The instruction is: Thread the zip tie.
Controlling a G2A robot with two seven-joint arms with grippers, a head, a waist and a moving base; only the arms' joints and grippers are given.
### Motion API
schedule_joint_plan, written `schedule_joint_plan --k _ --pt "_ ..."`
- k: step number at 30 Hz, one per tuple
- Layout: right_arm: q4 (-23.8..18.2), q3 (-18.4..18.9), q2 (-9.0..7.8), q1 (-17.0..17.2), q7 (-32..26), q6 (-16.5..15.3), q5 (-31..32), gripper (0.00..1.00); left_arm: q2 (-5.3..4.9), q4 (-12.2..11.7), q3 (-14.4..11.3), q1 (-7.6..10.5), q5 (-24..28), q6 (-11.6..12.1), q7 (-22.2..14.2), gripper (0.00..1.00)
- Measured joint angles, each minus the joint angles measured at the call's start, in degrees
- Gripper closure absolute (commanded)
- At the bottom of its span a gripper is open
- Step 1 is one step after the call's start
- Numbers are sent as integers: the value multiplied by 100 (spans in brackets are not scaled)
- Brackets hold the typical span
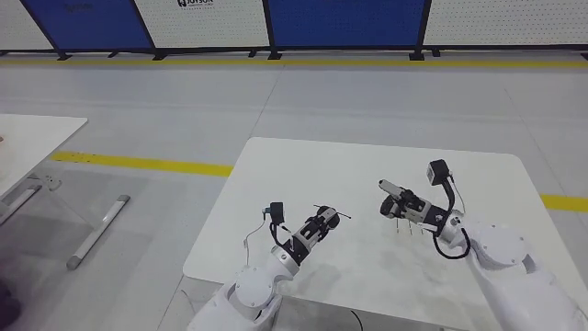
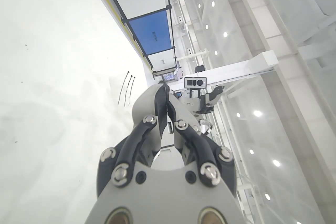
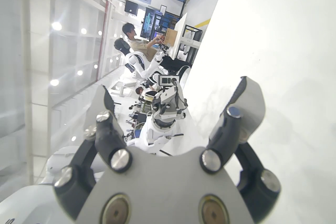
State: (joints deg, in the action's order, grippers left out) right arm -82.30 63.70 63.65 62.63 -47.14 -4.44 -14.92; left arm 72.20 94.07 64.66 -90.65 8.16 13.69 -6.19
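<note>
My left gripper (image 1: 328,217) hovers over the near middle of the white table (image 1: 303,165), shut on a thin black zip tie (image 1: 336,211) that sticks out to both sides of its fingertips. In the left wrist view the fingers (image 2: 160,101) are pressed together, with the tie's end just showing at their tip. My right gripper (image 1: 390,199) hangs to the right of it, open and holding nothing. Its fingers (image 3: 246,96) stand wide apart in the right wrist view, facing the left gripper (image 3: 168,104) across a gap.
Three spare black zip ties (image 2: 126,88) (image 1: 401,230) lie side by side on the table under the right gripper. The table's left edge (image 1: 220,202) drops to the floor. Bare tabletop stretches behind both grippers.
</note>
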Motion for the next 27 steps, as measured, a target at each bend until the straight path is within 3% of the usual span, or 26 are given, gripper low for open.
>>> schedule_joint_plan --k 6,9,10,20,27 --pt "-1005 502 -239 -106 -835 1559 1147 0 0 0 0 0 0 0 0 100" --pt "-987 353 -281 -390 -1316 2269 1724 0 0 0 0 0 0 0 0 100" --pt "-937 300 -281 -476 -1365 2376 1871 0 0 0 0 0 0 0 0 100" --pt "-899 270 -276 -488 -1311 2355 1912 0 0 0 0 0 0 0 0 100" --pt "-598 420 -284 41 -805 1172 1455 0 0 0 0 0 0 0 0 100"
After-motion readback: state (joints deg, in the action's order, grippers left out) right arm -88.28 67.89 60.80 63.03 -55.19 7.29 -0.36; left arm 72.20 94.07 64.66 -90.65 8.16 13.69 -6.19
